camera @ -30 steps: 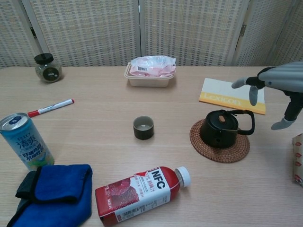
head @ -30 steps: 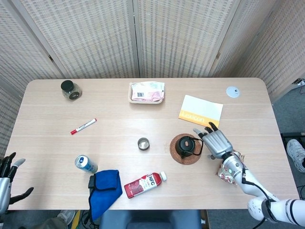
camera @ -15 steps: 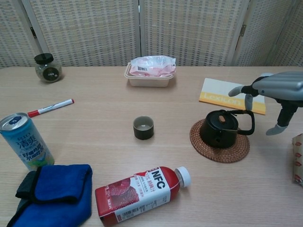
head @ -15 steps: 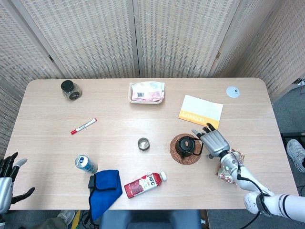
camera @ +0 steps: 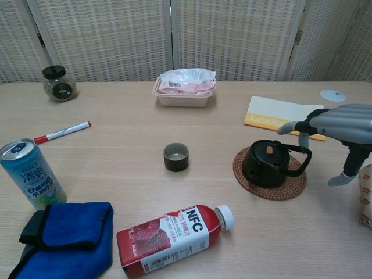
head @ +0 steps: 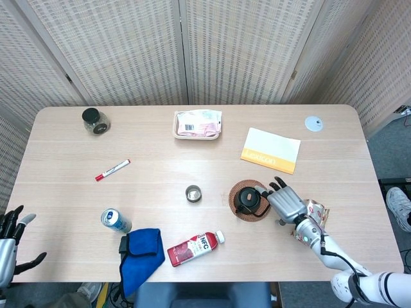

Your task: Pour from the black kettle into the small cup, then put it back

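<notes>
My right hand [camera: 334,125], fingers spread and holding nothing, reaches the kettle [camera: 265,164] handle on its coaster [camera: 290,185] toward the tabletop's right edge; cup [camera: 175,157] sits mid-table.

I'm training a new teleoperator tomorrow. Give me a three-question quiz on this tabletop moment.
1. True or false: the black kettle stands on the woven coaster.
2. Which lies nearest the small cup? A. red marker B. juice bottle C. glass jar
3. Fill in: the right hand has its fingers spread at the kettle's ____.

Key: 1 true; 2 B; 3 handle.
</notes>
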Tool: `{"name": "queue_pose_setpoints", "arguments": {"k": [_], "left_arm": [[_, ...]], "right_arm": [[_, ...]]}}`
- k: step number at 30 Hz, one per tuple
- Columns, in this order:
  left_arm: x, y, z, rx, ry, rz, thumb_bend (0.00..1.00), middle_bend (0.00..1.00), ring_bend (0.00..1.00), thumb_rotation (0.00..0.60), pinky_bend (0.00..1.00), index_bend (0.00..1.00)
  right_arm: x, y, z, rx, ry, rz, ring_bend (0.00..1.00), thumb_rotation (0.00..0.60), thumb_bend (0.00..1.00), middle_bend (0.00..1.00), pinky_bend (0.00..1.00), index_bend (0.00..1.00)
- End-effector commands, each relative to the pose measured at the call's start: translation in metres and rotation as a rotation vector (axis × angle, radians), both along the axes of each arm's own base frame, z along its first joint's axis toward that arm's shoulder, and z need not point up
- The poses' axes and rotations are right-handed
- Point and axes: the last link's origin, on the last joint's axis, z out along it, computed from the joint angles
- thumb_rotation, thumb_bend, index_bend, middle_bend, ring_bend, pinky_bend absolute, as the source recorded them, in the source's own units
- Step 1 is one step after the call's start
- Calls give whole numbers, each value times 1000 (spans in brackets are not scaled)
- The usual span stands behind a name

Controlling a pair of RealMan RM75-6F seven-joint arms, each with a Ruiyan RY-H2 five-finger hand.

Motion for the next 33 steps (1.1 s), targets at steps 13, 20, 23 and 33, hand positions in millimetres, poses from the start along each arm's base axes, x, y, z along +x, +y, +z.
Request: {"name": "queue_pose_setpoints", "arguments": {"k": [13, 20, 23, 33], "left_arm": [[0, -3, 2, 7, -7, -2, 56, 23, 40, 600, 0, 176], [0, -6, 2, 9, -8, -1, 56, 23, 40, 600, 0, 176], [-1, -7, 2, 11, -8, 1, 56, 23, 40, 600, 0, 176], [-1, -7, 3, 11, -4, 5, 56, 23, 40, 600, 0, 176]], "right_arm": [[24, 24, 17, -28, -113, 152, 267, 600, 0, 333, 35, 254], [22, 26, 13, -12, -124, 178, 299, 600, 0, 381, 35, 319], [19, 25, 10, 0, -125, 182, 305, 600, 0, 399, 35, 339], [11, 19, -1, 28, -98, 208, 315, 600, 0, 427, 35, 371]]}}
